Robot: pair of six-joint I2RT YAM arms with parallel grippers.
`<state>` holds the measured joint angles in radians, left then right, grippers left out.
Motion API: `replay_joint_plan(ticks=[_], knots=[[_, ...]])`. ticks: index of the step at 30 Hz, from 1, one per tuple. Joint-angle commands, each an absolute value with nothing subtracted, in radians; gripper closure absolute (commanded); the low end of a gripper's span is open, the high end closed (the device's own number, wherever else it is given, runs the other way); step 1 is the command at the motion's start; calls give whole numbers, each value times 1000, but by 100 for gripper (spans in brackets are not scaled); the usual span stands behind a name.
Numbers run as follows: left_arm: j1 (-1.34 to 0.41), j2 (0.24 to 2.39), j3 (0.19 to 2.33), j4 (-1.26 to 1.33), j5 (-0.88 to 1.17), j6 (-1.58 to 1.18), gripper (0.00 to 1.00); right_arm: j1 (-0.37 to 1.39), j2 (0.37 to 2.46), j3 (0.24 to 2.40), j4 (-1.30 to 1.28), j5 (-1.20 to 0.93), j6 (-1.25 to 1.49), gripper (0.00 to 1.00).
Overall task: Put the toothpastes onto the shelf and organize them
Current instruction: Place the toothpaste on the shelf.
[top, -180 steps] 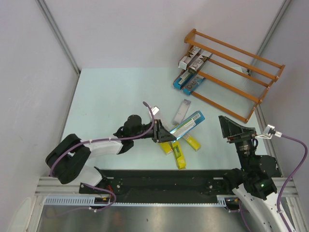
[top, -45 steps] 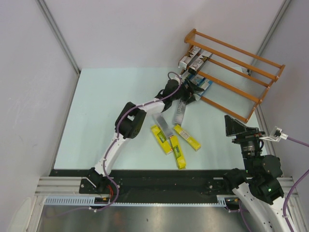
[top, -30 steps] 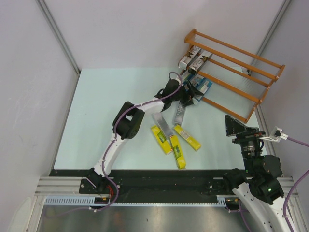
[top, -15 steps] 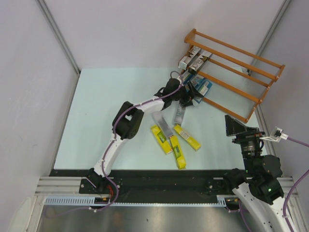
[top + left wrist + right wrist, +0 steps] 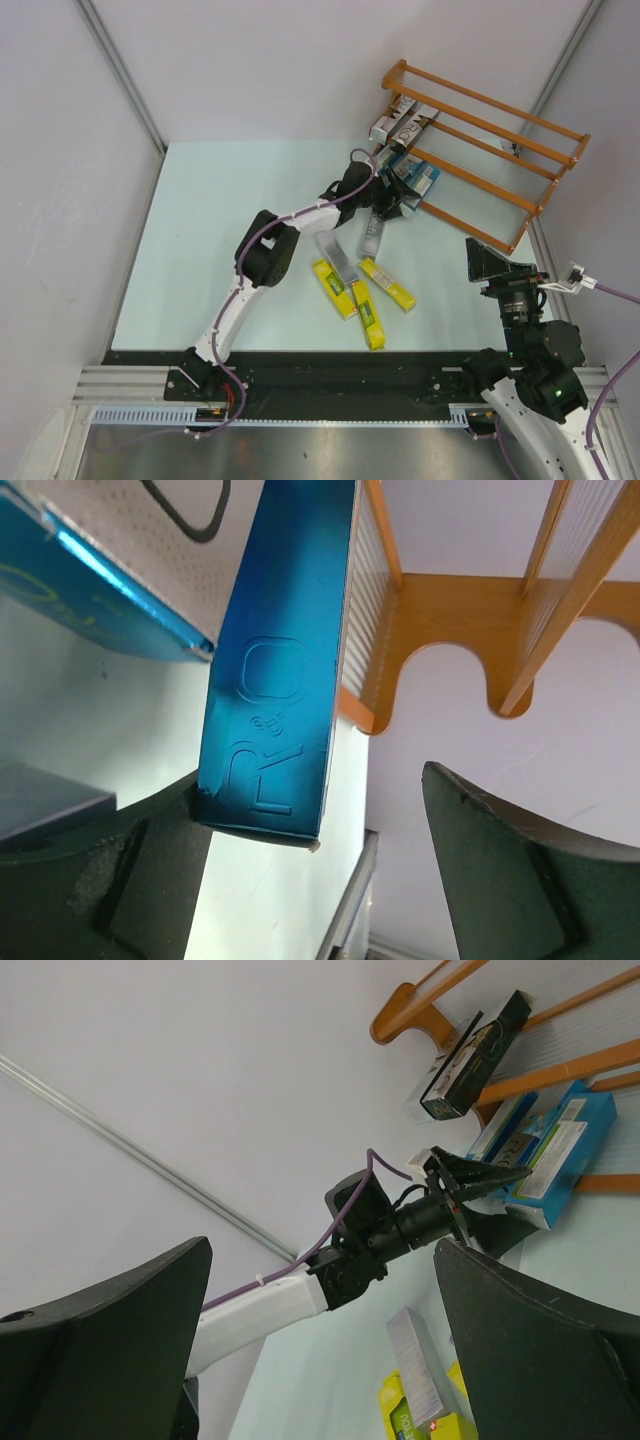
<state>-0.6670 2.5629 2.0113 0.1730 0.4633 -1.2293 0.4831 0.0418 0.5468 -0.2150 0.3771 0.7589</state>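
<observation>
Release, by the look of it: the left gripper [image 5: 312,785] that carried the blue carton [image 5: 285,660] over now stands spread, the carton lying on the shelf [image 5: 440,605] rails. Right gripper [image 5: 322,1248] hangs spread. Five loose cartons [image 5: 388,284] wait on the worktop [image 5: 220,220].

A robotics lab cell: plain white panel walls [image 5: 250,70] enclose the pale table [image 5: 230,220], with an aluminium rail [image 5: 330,415] along its near edge.

the blue carton [image 5: 280,680] is seen as glossy, metallic-looking card with embossed lettering. the shelf [image 5: 440,610] is made of smooth, satin orange-brown wood. the left gripper's fingers [image 5: 500,870] are formed in matt black plastic, finely grained. the table [image 5: 200,200] is finished pale and matt.
</observation>
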Motion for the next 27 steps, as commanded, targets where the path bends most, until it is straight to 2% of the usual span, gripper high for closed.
replay_joint_plan(ticks=[1,6,14,19,27], knots=[[-683,2620,2115,149,457,-1308,12,489,35,583,-204,393,767,0],[-689,2657,2249,-32,417,-1243,7,489,34,584,-204,391,764,1],[-677,2582,2079,-107,330,-1103,2,489,34,583,-202,387,769,0],[-676,2577,2060,-170,275,-1017,2,489,34,583,-201,383,772,0],[-678,2504,1925,-112,253,-976,1,488,34,583,-201,385,775,1]])
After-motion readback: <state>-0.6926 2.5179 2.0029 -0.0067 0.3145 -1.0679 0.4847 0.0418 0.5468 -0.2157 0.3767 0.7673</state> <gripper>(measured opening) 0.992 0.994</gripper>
